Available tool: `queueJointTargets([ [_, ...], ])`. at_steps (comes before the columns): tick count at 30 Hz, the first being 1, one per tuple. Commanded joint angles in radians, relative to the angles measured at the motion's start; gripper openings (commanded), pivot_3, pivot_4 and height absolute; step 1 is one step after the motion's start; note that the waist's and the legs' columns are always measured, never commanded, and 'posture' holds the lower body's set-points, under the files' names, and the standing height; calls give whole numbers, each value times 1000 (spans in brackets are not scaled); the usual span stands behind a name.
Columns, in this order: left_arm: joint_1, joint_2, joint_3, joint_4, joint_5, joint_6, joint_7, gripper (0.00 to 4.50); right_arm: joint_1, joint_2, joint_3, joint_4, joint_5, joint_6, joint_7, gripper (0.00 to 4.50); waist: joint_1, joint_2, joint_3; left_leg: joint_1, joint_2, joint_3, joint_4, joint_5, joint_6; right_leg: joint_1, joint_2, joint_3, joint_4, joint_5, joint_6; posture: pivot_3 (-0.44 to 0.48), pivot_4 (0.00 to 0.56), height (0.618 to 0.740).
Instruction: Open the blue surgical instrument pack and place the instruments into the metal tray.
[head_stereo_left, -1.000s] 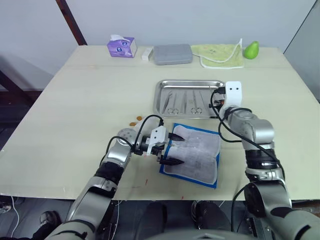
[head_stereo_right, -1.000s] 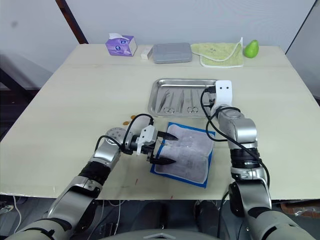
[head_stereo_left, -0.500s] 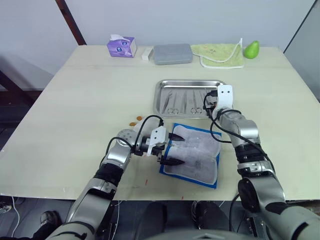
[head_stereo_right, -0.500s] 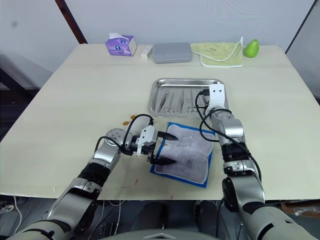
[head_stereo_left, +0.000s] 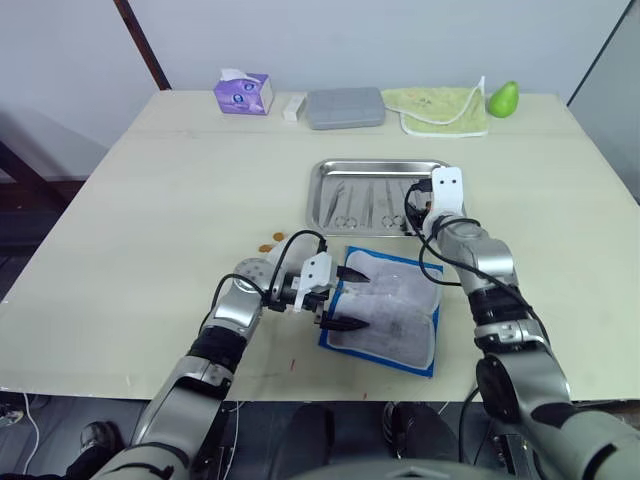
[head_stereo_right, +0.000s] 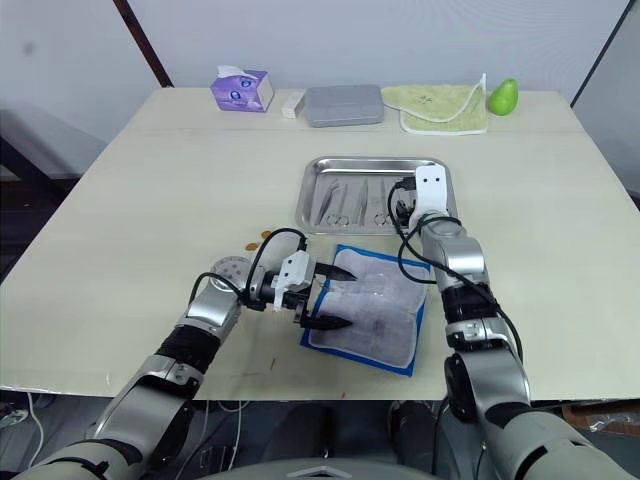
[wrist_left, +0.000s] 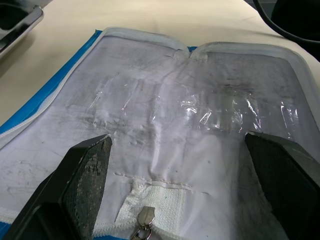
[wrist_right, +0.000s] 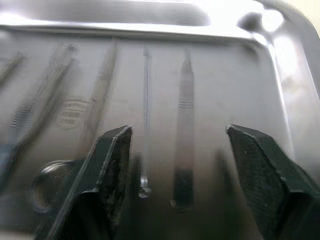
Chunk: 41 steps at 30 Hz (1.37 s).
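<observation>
the blue surgical instrument pack (head_stereo_left: 385, 308) lies unfolded flat on the counter (head_stereo_left: 180, 200), near its front edge, pale lining upward with a blue border showing at the edges. the zipper pull (wrist_left: 142, 220) sits at the pack edge nearest the left wrist camera.

left tool (head_stereo_left: 343, 298): fingers spread wide apart, holding nothing. it hangs over the left edge of the open pack; in the left wrist view the two fingers (wrist_left: 85, 175) straddle the lining with the sheet lying between them. whether the tips touch the sheet cannot be told.

the metal tray (head_stereo_left: 325, 180) rests just behind the pack, toward the middle of the counter. the instruments (head_stereo_left: 372, 205) lie inside it, side by side and roughly parallel; ring handles show on some at the tray's near side. no instrument is visible on the lining.

right tool (wrist_right: 177, 150): fingers apart, gripping nothing. it sits over the right end of the tray, and in the right wrist view two slim instruments lie on the tray floor between its fingers (wrist_right: 107, 165).

along the far edge of the counter: a purple tissue box (head_stereo_left: 243, 93), a grey case (head_stereo_left: 345, 107), a pale green cloth (head_stereo_left: 437, 108) and a green pear-shaped object (head_stereo_left: 502, 98).
</observation>
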Motion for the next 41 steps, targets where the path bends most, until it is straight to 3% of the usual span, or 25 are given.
queueJointTargets([
  [1,48,1,28,-17,-50,63,2,4500,89,-37,49,-210,40,-151,167,3041,-2,0,0,-1,0,-1,0,0,0,-2,0,1,0,0,0,0,150,736],
  [4,69,-5,74,-91,-119,117,18,4500,201,-62,47,-353,101,-264,288,3041,-5,1,1,-3,0,-1,0,0,0,-4,0,2,0,0,0,0,150,736],
  [14,173,18,250,-491,-368,500,244,4500,435,-291,-47,-622,361,-200,613,3041,-1,-1,10,-4,1,-2,0,0,0,-4,0,2,1,0,0,0,150,736],
  [17,229,23,311,-615,-438,601,349,4500,467,-369,-84,-644,417,-181,677,3916,-1,-1,12,-4,1,-2,0,0,0,-4,0,3,0,0,0,0,150,736],
  [18,251,25,334,-650,-460,631,384,4500,476,-391,-97,-647,429,-178,692,4420,-1,-2,13,-4,1,-2,0,0,0,-4,1,3,0,0,0,0,150,736],
  [23,446,87,450,-797,-532,700,459,4500,628,-536,-206,-690,485,-232,854,4474,3,-3,14,-3,1,-2,0,0,0,-4,0,3,-1,0,0,0,150,736],
  [28,614,160,546,-851,-552,698,454,4500,876,-616,-378,-691,513,-328,1016,4474,8,-6,17,-3,1,-2,0,0,0,-4,0,3,-1,0,0,0,150,736],
  [33,776,218,637,-818,-502,644,444,4500,1075,-624,-572,-630,534,-404,1103,4474,6,-7,18,-1,1,0,0,0,-1,-3,0,4,-1,-1,0,0,150,736],
  [36,831,240,677,-783,-488,624,441,4500,1135,-623,-637,-618,544,-419,1122,4474,3,-7,18,0,2,1,0,0,-1,-3,0,5,-1,-1,0,0,150,736],
  [41,826,247,691,-777,-512,641,457,4500,1147,-621,-634,-606,537,-438,1123,4474,6,-8,19,1,2,2,1,0,-1,-3,0,5,-1,-4,-1,0,150,736],
])
